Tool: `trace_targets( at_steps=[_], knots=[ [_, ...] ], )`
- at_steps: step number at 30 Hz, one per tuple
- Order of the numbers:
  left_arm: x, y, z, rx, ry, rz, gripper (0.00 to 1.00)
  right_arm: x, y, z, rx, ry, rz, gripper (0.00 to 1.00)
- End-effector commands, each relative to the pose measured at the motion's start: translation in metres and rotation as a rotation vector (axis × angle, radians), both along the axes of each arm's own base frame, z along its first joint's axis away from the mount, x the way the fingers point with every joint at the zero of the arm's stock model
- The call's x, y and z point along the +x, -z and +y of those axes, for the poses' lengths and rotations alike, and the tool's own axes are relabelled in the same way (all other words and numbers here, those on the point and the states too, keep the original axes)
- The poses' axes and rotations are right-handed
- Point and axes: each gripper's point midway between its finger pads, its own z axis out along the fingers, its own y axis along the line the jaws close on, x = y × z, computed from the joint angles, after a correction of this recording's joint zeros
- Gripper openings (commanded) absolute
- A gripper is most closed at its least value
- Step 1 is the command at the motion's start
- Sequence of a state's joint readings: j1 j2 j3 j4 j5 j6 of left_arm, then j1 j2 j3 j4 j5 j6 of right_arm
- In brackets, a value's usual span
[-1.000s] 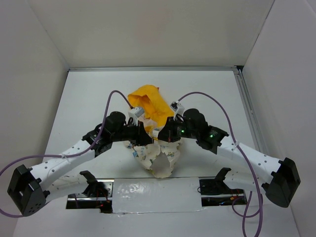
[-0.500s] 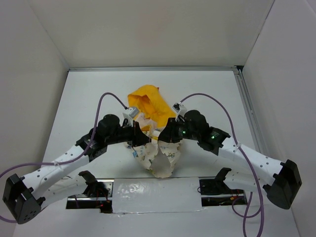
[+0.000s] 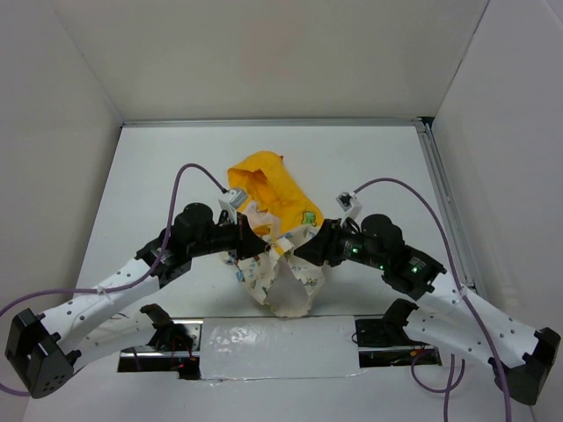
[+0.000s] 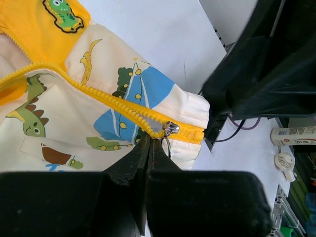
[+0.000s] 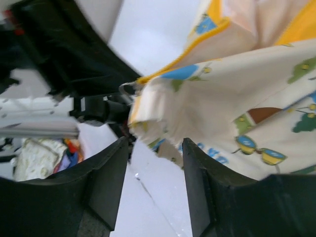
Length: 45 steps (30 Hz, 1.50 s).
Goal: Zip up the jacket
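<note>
White desk (image 3: 158,167), cream dinosaur-print jacket (image 3: 264,185) bunched at centre, left gripper (image 4: 149,148) pinched on fabric by its yellow zipper, right gripper (image 5: 155,147) spread open just beside it.

White table (image 3: 158,176), plain white walls (image 3: 264,53)

The white table (image 3: 158,167) carries the jacket (image 3: 264,189) (yellow hood farthest back).

No legible txt, brand or nr in any view. Jacket (image 4: 98,123): cartoon dino prints + green dino patch, pics only, no lettering. Just past jacket's cuff end, left wrist view: white tube-like item (image 4: 294,134) w/ printed label, print too small/blurred to read.
</note>
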<state>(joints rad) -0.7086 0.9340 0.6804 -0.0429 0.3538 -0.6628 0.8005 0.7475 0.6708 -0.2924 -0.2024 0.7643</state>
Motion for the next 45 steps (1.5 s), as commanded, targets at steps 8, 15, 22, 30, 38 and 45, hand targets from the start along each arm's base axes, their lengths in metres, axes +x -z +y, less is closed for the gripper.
trace_targets(
  at_steps=[8,15,22,30,38,45],
  knots=[
    [0.001,-0.015,-0.008,-0.06,0.019,-0.024,0.0,-0.042,0.0,0.028,0.119,-0.268,0.062,0.66],
    [0.0,-0.012,-0.006,-0.057,0.016,-0.019,0.0,-0.03,-0.018,0.046,0.169,-0.259,0.023,0.65],
    [0.0,-0.011,-0.006,-0.055,0.016,-0.024,0.0,-0.023,-0.019,0.054,0.149,-0.22,0.05,0.63],
    [-0.001,-0.011,-0.006,-0.059,0.02,-0.026,0.0,-0.006,-0.034,0.053,0.2,-0.099,0.039,0.59],
    [-0.003,-0.011,-0.006,-0.06,0.027,-0.029,0.0,0.015,-0.036,0.056,0.188,0.031,0.051,0.42],
    [-0.004,-0.011,-0.006,-0.062,0.041,-0.035,0.0,0.018,-0.029,0.061,0.168,0.03,0.056,0.24]
  ],
)
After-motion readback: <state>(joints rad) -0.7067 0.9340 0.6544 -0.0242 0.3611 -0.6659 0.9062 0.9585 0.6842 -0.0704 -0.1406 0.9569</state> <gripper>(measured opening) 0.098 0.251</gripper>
